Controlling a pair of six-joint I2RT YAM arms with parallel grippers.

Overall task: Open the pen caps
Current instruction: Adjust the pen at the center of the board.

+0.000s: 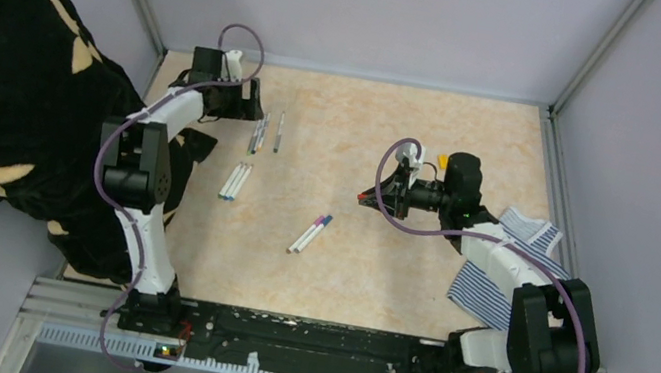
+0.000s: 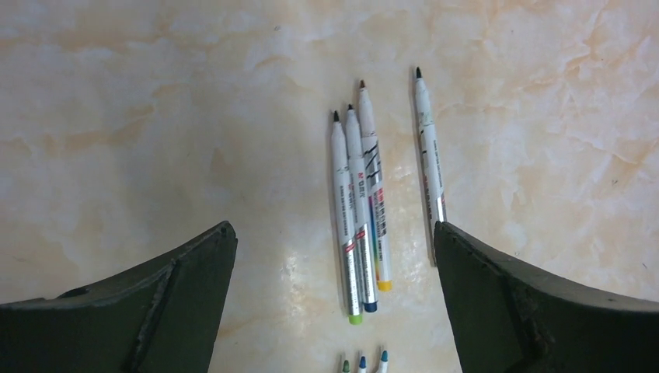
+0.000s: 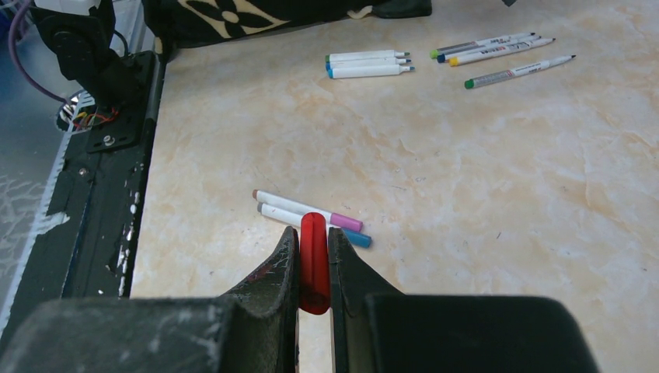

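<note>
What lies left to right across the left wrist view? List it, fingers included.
Gripper finger → green-ended pen → blue-ended pen → yellow-ended pen → lone pen → other finger.

Nothing can be read for certain. In the left wrist view the pens [image 2: 362,210] bear small dark and red print along their white barrels, as does the lone pen [image 2: 430,155] beside them, but every character is too blurred to make out.
</note>
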